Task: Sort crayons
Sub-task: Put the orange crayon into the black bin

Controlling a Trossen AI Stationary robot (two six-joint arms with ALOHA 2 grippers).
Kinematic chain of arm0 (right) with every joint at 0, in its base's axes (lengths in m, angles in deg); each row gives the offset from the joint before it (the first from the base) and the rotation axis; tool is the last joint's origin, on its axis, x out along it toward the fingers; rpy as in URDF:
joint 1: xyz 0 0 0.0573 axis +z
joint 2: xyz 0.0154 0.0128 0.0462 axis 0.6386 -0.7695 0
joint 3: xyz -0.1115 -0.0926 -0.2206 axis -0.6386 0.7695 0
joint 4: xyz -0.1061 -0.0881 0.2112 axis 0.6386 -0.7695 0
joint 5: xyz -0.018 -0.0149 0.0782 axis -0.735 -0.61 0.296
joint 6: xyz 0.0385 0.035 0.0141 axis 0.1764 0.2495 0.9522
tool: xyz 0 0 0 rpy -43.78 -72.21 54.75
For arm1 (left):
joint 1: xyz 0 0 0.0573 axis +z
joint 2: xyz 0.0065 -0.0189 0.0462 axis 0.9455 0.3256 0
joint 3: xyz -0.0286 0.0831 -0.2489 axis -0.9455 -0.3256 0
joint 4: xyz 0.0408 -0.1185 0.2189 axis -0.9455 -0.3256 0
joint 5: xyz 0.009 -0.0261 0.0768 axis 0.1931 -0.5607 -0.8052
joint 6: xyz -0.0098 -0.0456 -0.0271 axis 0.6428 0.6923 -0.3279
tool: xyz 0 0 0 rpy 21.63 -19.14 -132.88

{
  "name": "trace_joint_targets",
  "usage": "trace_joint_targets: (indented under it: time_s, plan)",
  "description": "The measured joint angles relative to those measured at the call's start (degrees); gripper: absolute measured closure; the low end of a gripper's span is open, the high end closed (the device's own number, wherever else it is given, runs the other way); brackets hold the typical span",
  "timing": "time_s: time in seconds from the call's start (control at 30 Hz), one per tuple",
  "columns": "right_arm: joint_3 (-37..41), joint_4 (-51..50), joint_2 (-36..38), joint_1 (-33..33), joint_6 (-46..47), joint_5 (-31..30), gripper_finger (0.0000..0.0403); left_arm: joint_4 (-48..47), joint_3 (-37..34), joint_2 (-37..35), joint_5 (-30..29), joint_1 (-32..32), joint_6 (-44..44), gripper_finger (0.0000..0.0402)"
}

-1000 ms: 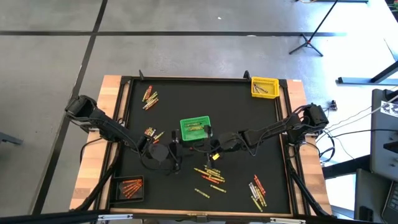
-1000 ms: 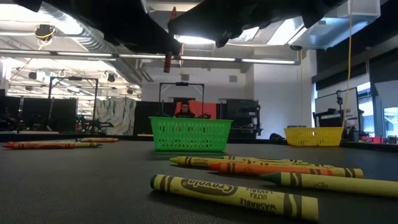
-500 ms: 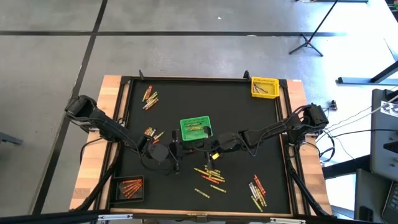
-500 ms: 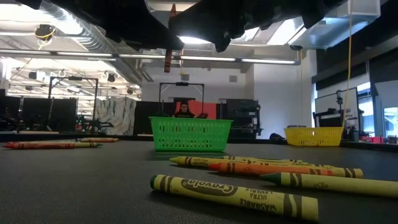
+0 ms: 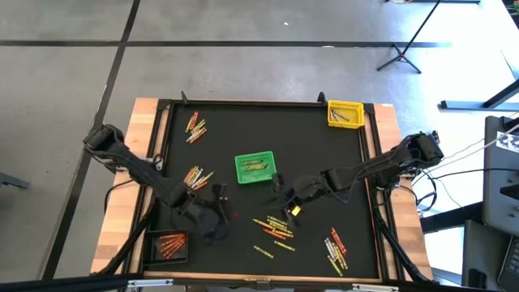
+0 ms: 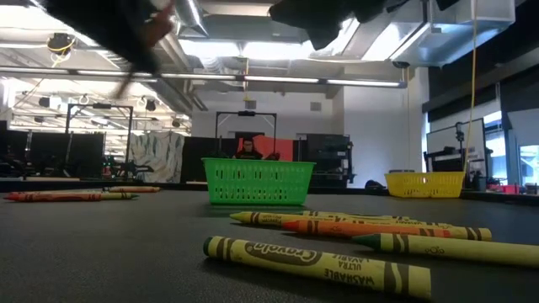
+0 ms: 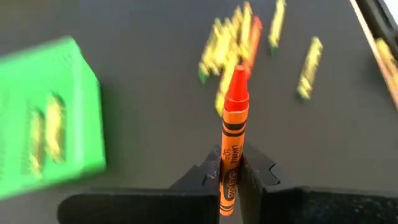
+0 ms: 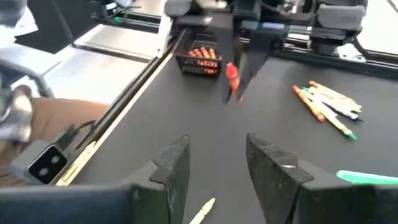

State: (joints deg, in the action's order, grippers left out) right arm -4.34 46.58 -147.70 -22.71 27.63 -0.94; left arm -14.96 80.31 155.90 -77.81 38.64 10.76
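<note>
The left tool (image 7: 231, 171) pinched an orange crayon (image 7: 234, 118) above the worktop (image 5: 324, 154); the right tool (image 8: 217, 165) hung spread apart.

The left arm reaches in from the table's left edge toward the near middle, its left gripper (image 7: 230, 177) clamped on an orange crayon (image 7: 234, 118) that sticks straight out past the fingertips. The right arm stretches from the right edge across to the table's centre, bent at the elbow. The right gripper (image 8: 217, 162) hangs above the table with its fingers (image 8: 177, 163) apart and nothing between them.
</note>
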Motion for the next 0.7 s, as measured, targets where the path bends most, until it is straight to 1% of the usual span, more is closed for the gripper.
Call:
trace_joint_targets:
  time_s: [0.1,0.17,0.27,0.37,0.5,0.7]
  plan:
    - [0.01,-0.54,0.0,-0.08,-0.02,-0.52,0.0251,-9.85,1.74,0.0,4.59,-1.83,7.25,0.0392]
    - [0.01,-0.43,0.0,-0.12,-0.02,-0.61,0.0251,-14.38,2.23,0.0,8.89,-3.19,11.86,0.0392]
    - [0.01,-1.22,0.0,-0.12,-0.02,-0.61,0.0251,-19.14,2.02,0.0,17.73,-5.4,20.17,0.0392]
    - [0.01,-2.41,0.0,-0.12,-0.02,-0.59,0.0251,-20.85,0.87,0.01,23.29,-8.3,28.08,0.0392]
    - [0.01,-3.07,0.0,-0.12,-0.31,-0.59,0.0251,-23.31,0.49,0.02,25.41,-13.17,37.74,0.0392]
    - [0.01,-2.96,0.0,-0.12,-3.22,-5.08,0.0251,-25.31,0.46,0.02,23.68,-20.2,48.42,0.0391]
